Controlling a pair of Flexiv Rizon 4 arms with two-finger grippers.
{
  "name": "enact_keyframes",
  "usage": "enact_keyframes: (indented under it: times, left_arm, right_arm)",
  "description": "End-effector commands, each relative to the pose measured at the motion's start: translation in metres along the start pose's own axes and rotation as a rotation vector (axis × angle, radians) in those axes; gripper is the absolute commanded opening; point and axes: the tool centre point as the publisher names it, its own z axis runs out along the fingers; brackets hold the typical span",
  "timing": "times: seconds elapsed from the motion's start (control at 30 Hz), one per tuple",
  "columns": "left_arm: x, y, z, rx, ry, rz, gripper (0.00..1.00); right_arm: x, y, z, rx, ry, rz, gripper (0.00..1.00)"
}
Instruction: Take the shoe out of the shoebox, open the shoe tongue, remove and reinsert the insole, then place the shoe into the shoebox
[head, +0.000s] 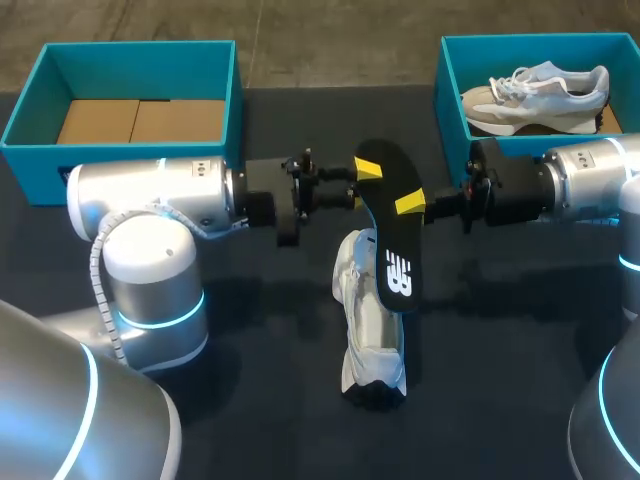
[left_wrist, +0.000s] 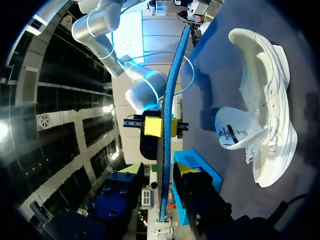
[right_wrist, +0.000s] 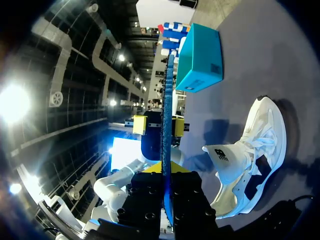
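The left shoebox (head: 140, 70) is sitting at the far left corner of the table, holding no shoe. The left gripper (head: 366, 172) is reaching in toward the middle. Its fingers are standing released on either side of the insole (head: 392, 250), and the left wrist view is showing a gap on one side.

The insole is hanging flat in the air, out of the shoe (head: 370, 340) and just above it. The shoe is lying on the table at the middle, apart from both boxes, and its tongue (left_wrist: 232, 134) is folding outward.

The right gripper (head: 412, 204) is clamping the insole from both sides. The right shoebox (head: 450, 80) is holding a second shoe (head: 535, 95).

Step in hand, as judged: removal is complete and reinsertion is pending. The next move is calling for closing the left gripper on the insole, aiming one end into the shoe opening, and steadying the shoe while the insole is sliding in.
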Motion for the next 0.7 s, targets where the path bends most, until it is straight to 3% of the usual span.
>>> enact_keyframes:
  times: [0.03, 0.4, 0.53, 0.6, 0.7]
  left_arm:
    - [0.0009, 0.0002, 0.0083, -0.005, 0.014, 0.004, 0.36]
    - [0.0042, -0.0065, 0.0123, -0.026, 0.037, 0.019, 0.31]
    - [0.0056, -0.0082, 0.0142, -0.027, 0.045, 0.020, 0.22]
    - [0.0064, -0.0086, 0.0153, -0.031, 0.050, 0.019, 0.00]
    - [0.0073, -0.0089, 0.0172, -0.033, 0.054, 0.019, 0.00]
  right_arm:
    - [0.0002, -0.0004, 0.0009, -0.001, -0.001, 0.001, 0.00]
    - [0.0002, -0.0004, 0.0009, -0.001, -0.001, 0.001, 0.00]
    - [0.0002, -0.0004, 0.0009, -0.001, -0.001, 0.001, 0.00]
    - [0.0002, -0.0004, 0.0009, -0.001, -0.001, 0.001, 0.00]
    - [0.0002, -0.0004, 0.0009, -0.001, -0.001, 0.001, 0.00]
